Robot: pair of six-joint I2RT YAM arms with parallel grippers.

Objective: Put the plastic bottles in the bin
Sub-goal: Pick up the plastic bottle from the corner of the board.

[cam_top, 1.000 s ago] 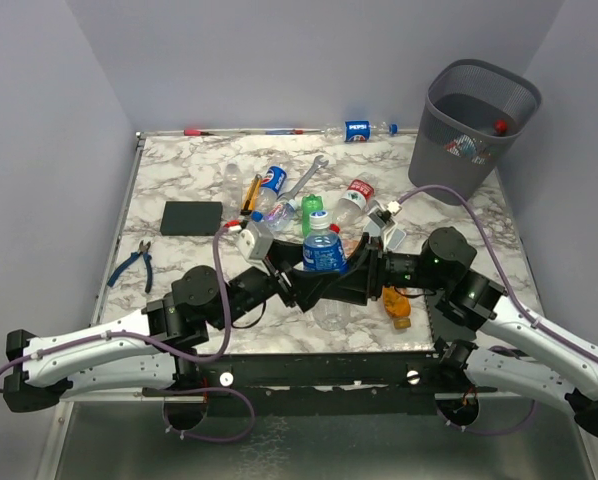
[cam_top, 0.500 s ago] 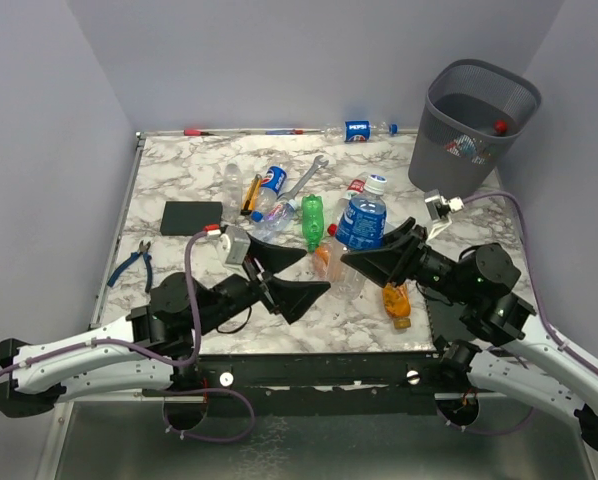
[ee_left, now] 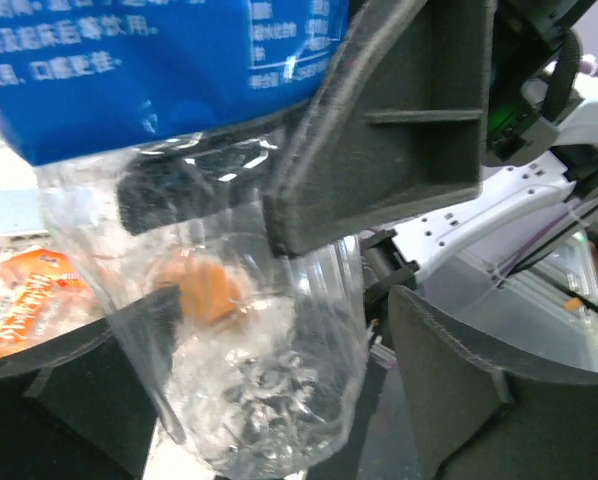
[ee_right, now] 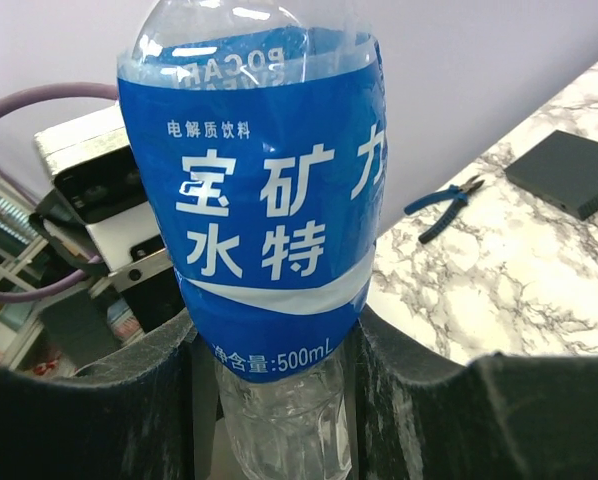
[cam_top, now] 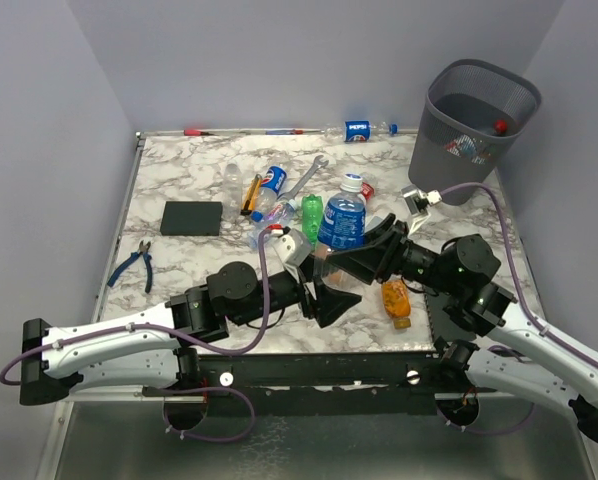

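The clear plastic bottle with a blue white-lettered label (cam_top: 341,218) is upright, raised above the middle of the marble worktop (cam_top: 179,175). Beyond it lie a green bottle (cam_top: 311,212) and a Pepsi-labelled bottle (cam_top: 270,184). An orange bottle (cam_top: 396,300) lies nearer the front edge. The dark-grey wire-mesh bin (cam_top: 449,165) stands at the far right corner with bottles inside.

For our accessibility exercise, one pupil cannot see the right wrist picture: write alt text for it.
A clear bottle with a blue label bearing white Chinese characters stands upright, clamped between the right arm's black jaws. Behind it, a marble table holds blue-handled pliers and a flat black block.
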